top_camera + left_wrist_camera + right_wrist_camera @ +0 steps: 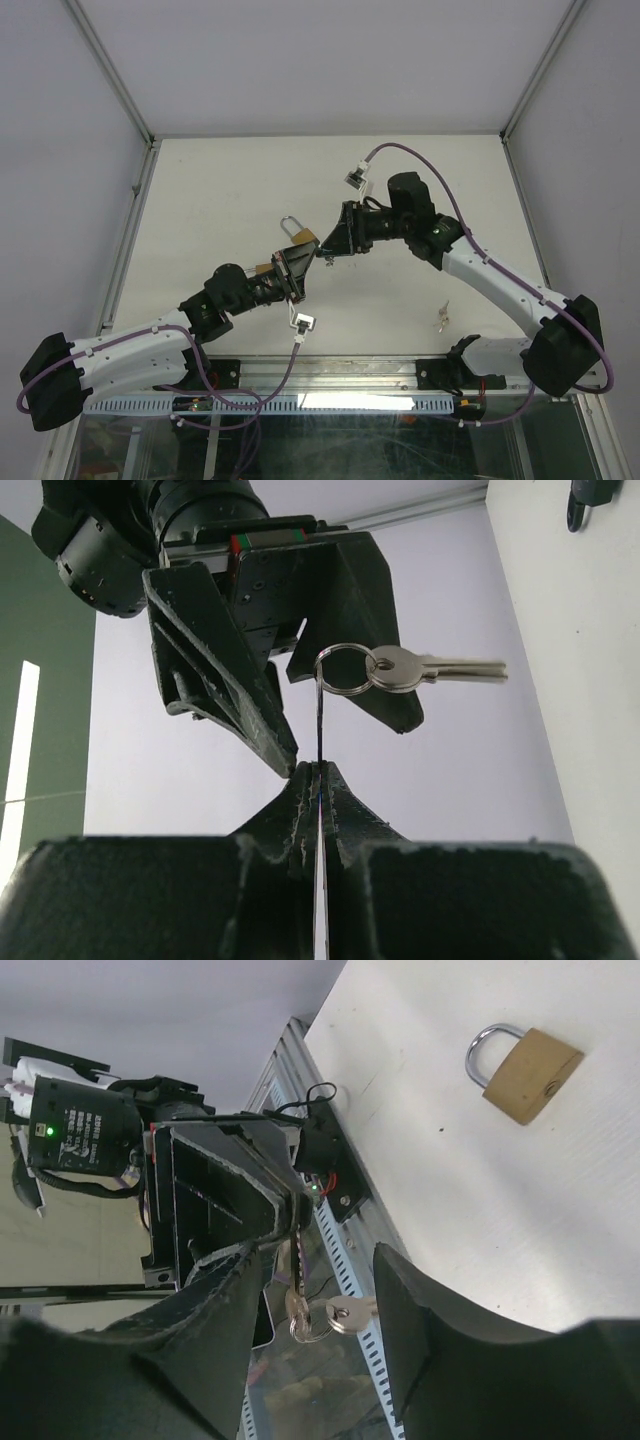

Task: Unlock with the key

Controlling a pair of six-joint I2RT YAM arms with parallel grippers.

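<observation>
**Left gripper** (318, 780): The fingers are pressed fully together. A key (320, 720) is pinched between the tips. It is seen edge-on as a thin blade standing straight out from them.

**Ring** (345, 668): It is threaded through the far end of the key, beyond the left fingertips. A second key (440, 668) is carried on it and juts out sideways.

**Right gripper** (325, 1260): It is set tip to tip against the left gripper. The fingers are held clearly apart, one on each side of the ring and the pinched key. Nothing is clamped by them. Whether either finger touches the ring cannot be told.

**Padlock** (525, 1072): The body is brass and is laid flat on the table (220, 200), with the shackle seated in the body. It is placed outside the right fingers, off past one of them, and well apart from both sets of tips. It is touched by no finger. From above it is seen just beyond the spot where the two grippers meet.

**Spare keys** (440, 318): A small bunch is left lying on the table beside the right forearm, far behind the right fingers.
</observation>
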